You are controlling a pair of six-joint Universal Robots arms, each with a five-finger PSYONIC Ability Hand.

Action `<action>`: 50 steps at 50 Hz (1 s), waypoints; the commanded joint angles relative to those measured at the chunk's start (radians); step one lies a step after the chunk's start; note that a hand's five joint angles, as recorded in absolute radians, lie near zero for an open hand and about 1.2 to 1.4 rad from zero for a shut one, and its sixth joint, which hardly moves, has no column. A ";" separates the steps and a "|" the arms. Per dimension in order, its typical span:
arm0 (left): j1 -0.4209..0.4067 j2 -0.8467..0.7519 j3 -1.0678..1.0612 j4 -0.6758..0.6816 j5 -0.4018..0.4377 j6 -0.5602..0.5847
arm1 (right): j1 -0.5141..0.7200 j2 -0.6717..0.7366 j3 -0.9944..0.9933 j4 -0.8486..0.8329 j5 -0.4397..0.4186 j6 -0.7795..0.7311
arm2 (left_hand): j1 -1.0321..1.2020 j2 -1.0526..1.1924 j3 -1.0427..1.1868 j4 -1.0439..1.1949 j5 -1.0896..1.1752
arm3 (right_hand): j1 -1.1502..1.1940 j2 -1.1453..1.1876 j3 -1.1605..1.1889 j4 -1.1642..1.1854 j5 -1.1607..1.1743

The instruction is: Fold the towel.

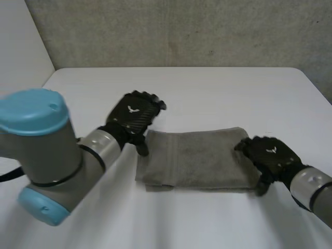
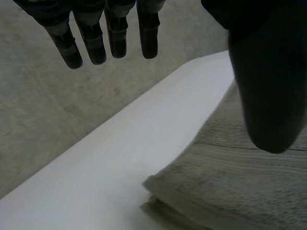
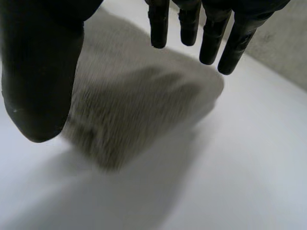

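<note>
A grey towel [image 1: 194,160] lies folded in a flat rectangle on the white table [image 1: 218,93]. My left hand [image 1: 132,115] hovers at the towel's left end, fingers straight and thumb spread, holding nothing. In the left wrist view its fingers [image 2: 110,38] point past the towel [image 2: 240,187], whose folded corner lies beneath the thumb. At the towel's right end my right hand [image 1: 270,155] is open, just above the cloth. The right wrist view has its fingers [image 3: 211,33] straight over the towel [image 3: 139,105], with nothing between them and the thumb.
A grey wall [image 1: 181,31] runs behind the table's far edge. Bare tabletop surrounds the towel on all sides.
</note>
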 commanded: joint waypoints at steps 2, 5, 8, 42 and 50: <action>-0.052 -0.056 0.025 0.000 -0.036 0.000 | -0.068 0.056 0.040 -0.031 -0.095 -0.037 | -0.068 -0.062 -0.051 -0.059 -0.044 | 0.633 0.637 -0.043 -0.076 0.644; -0.052 -0.056 0.022 0.000 -0.037 0.000 | -0.063 0.082 0.029 -0.045 -0.083 -0.040 | -0.068 -0.062 -0.051 -0.059 -0.044 | 1.024 1.028 -0.043 -0.076 1.035; -0.052 -0.045 0.010 -0.002 -0.037 -0.002 | -0.063 0.082 0.022 -0.045 -0.079 -0.043 | -0.068 -0.062 -0.051 -0.059 -0.044 | 1.124 1.128 -0.043 -0.076 1.136; 0.180 0.223 -0.194 0.003 -0.031 -0.097 | 0.699 0.461 -0.600 0.064 0.015 -0.054 | -0.068 -0.062 -0.051 -0.059 -0.044 | 1.124 1.128 -0.043 -0.076 1.136; 0.170 0.195 -0.171 0.043 -0.034 -0.100 | 0.643 0.277 -0.543 0.041 0.125 0.061 | -0.068 -0.062 -0.051 -0.059 -0.044 | -0.097 -0.094 -0.043 -0.076 -0.086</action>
